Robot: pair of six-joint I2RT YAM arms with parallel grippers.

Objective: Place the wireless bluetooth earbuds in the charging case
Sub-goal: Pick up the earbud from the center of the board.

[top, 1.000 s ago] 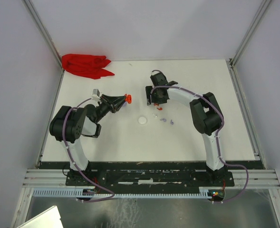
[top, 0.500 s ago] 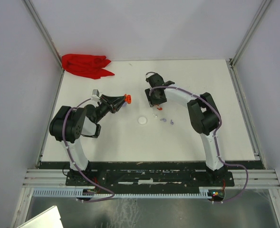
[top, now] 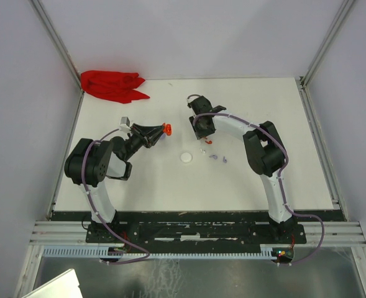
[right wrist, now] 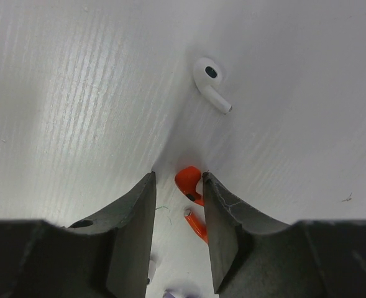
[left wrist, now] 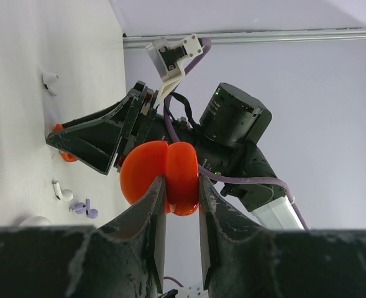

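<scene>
My left gripper point(left wrist: 181, 186) is shut on the orange-red charging case point(left wrist: 170, 174) and holds it in the air left of centre point(top: 167, 128). Low over the table, my right gripper point(right wrist: 178, 186) is open, its jaws narrowly either side of a red earbud point(right wrist: 189, 183). The earbud touches the right-hand finger point(right wrist: 223, 211) while a gap remains at the other. A second red earbud point(right wrist: 197, 226) lies just in front of it. One white earbud point(right wrist: 209, 81) lies ahead of the fingers. Purple earbuds point(top: 219, 158) lie near the right arm.
A white round disc point(top: 186, 158) lies on the table between the arms. A crumpled red cloth point(top: 111, 85) sits at the back left corner. Another white earbud point(left wrist: 61, 191) and the purple pair point(left wrist: 83, 208) show in the left wrist view.
My right gripper has shifted slightly to the left and its jaws have narrowed around the red earbud. The left gripper and the case have not moved.
</scene>
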